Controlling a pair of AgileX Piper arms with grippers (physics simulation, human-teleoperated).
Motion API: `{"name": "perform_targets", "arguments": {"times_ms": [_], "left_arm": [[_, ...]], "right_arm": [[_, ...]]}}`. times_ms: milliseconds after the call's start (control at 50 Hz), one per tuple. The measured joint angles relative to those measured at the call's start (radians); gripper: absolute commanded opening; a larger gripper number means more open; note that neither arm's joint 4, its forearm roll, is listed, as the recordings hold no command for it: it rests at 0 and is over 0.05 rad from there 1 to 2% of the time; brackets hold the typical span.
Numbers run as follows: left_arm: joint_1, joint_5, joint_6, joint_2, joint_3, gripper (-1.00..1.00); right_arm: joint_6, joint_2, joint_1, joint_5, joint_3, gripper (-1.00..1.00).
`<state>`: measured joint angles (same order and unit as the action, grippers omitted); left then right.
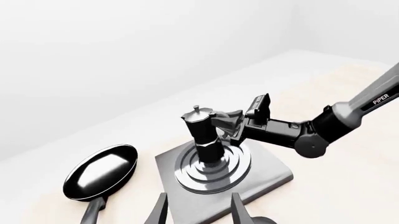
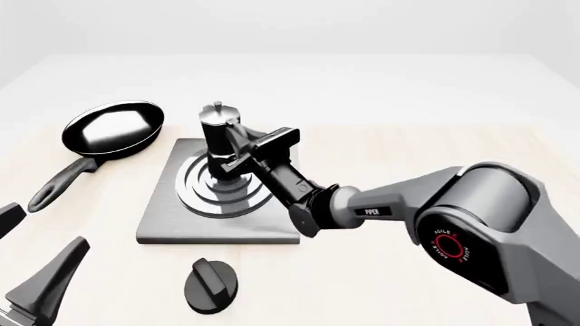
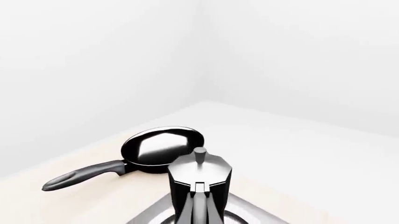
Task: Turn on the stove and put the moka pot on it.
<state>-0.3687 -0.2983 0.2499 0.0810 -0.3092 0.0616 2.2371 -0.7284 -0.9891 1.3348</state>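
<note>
The moka pot, black with a silver lid, stands over the middle of the stove's burner rings. I cannot tell whether its base rests on them. My right gripper is shut on the pot's side handle. The stove plate lies flat on the table, and its round black knob sits in front of it. My left gripper is open and empty at the front left, apart from the knob. In the left wrist view the pot sits on the rings, beyond my open left gripper. The right wrist view shows the pot close up.
A black frying pan lies left of the stove, handle toward the front left. It also shows in the left wrist view and the right wrist view. The right arm reaches across the table's right half.
</note>
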Motion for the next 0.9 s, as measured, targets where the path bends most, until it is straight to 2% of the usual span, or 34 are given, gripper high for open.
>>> {"name": "perform_targets", "arguments": {"times_ms": [620,640,900], "left_arm": [[-0.003,0.003,0.003,0.003,0.003,1.0],[-0.004,0.004,0.003,0.003,0.003,1.0],[-0.006,0.012,0.004,0.008,0.008,1.0]], "right_arm": [[0.033,0.039,0.006,-0.009,0.025,-1.0],[0.029,0.039,0.005,-0.008,0.027,1.0],[0.017,0.032,0.001,-0.008,0.014,1.0]]}}
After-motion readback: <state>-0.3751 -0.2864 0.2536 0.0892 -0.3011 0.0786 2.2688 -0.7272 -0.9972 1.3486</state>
